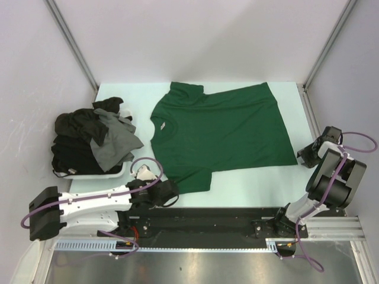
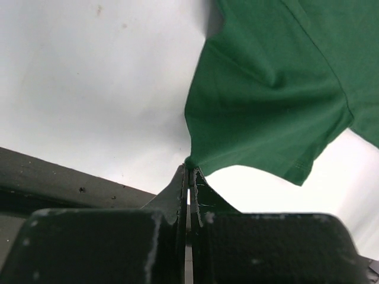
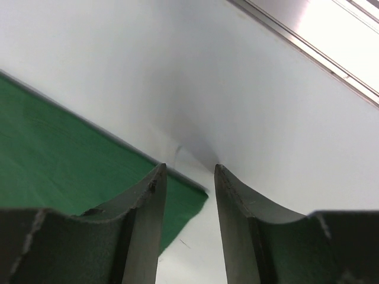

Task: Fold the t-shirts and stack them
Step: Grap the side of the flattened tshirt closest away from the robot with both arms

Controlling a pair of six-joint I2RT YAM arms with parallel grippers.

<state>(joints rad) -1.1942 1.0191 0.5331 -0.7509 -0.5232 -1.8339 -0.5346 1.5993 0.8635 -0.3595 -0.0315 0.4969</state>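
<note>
The green t-shirt (image 1: 225,136) lies spread flat across the middle of the desk (image 1: 118,94). The left jaws are clamped on its sleeve corner near the front edge. The right jaws stand apart around its hem corner by the right edge.

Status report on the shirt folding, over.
Left hand shut on green t-shirt sleeve corner. Right hand open at its hem corner. Shirt flat, unfolded. Dark tees heaped at left, clear of it.

Green tee (image 1: 222,133): plain, short-sleeved, spread flat on the middle of the table (image 1: 254,183). Collar toward the left edge, hem toward the right, white neck label showing. Black tees (image 1: 74,148) and grey tee (image 1: 118,142): crumpled, unfolded heap at the left edge.
</note>
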